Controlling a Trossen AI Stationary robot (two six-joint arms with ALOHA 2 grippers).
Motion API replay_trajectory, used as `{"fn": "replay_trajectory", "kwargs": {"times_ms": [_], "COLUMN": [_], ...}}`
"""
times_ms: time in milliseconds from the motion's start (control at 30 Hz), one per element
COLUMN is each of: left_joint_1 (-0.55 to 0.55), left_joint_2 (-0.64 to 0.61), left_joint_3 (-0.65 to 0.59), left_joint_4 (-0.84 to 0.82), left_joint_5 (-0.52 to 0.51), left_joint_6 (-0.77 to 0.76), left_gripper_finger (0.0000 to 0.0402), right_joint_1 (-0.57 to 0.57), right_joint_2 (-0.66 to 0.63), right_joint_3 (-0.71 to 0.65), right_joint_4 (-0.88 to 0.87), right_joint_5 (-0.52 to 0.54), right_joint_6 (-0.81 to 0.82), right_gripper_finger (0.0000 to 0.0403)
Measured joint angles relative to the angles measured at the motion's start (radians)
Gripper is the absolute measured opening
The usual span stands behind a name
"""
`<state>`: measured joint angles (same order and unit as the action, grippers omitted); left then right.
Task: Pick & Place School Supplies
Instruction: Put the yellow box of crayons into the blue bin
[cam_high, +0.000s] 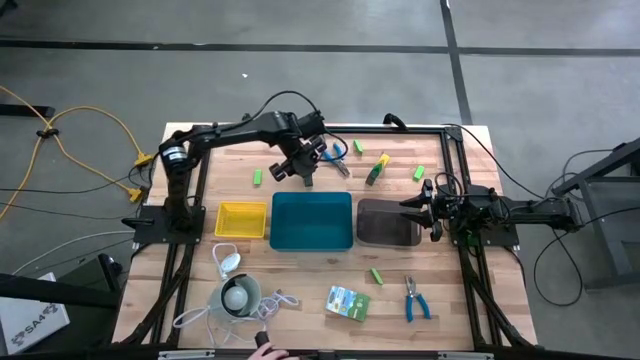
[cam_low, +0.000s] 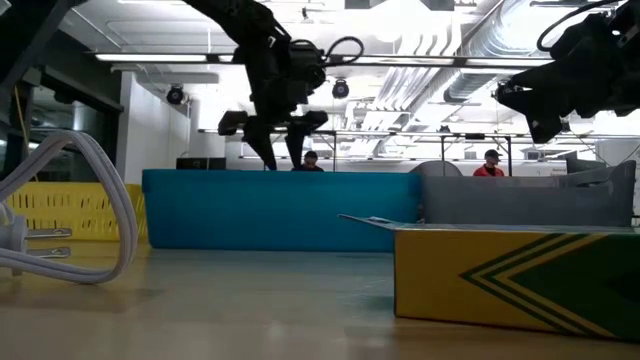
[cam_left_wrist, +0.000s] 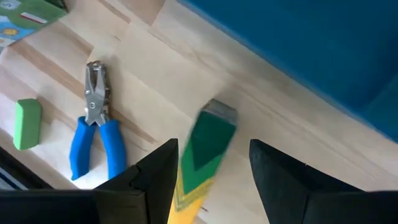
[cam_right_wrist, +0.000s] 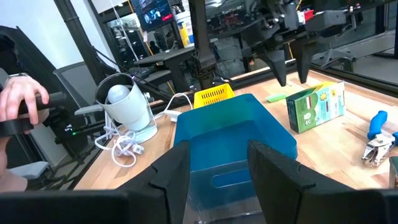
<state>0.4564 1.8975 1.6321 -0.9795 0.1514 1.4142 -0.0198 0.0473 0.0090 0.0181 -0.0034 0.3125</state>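
Note:
My left gripper (cam_high: 303, 172) hangs open above the table, just beyond the teal tray's (cam_high: 311, 221) far wall. In its wrist view a green-and-yellow crayon box (cam_left_wrist: 208, 140) stands upright on the wood below, showing between the two fingers, which stay clear of it. Beside the box lie a blue-handled tool (cam_left_wrist: 93, 130), a lime-green block (cam_left_wrist: 27, 123) and a green-and-white pack (cam_left_wrist: 25, 15). My right gripper (cam_high: 425, 205) waits open and level at the dark grey tray's (cam_high: 388, 222) right end, with nothing between its fingers (cam_right_wrist: 174, 174).
A yellow tray (cam_high: 241, 220) stands left of the teal one. Green blocks (cam_high: 257, 177) and another crayon box (cam_high: 378, 165) lie along the far side. Near the front are a white round gadget with cord (cam_high: 238, 295), a flat pack (cam_high: 347, 302) and a second blue-handled tool (cam_high: 415, 298).

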Motion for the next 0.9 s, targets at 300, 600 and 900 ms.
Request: {"fn": "replay_trajectory", "kwargs": {"times_ms": [300,600,900], "left_joint_1": [0.009,0.012,0.005], "left_joint_2": [0.081,0.102,0.112], "left_joint_3": [0.102,0.103,0.102], "left_joint_4": [-0.108,-0.105,-0.089], "left_joint_5": [0.009,-0.016,-0.036], "left_joint_6": [-0.006,0.030,0.054], "left_gripper_finger": [0.0191,0.0191,0.0191], "right_joint_1": [0.000,0.000,0.000], "right_joint_2": [0.000,0.000,0.000], "right_joint_3": [0.000,0.000,0.000], "right_joint_4": [0.000,0.000,0.000], "right_joint_5": [0.000,0.000,0.000], "right_joint_6": [0.000,0.000,0.000], "right_gripper_finger": [0.0150,0.0150,0.0150]}}
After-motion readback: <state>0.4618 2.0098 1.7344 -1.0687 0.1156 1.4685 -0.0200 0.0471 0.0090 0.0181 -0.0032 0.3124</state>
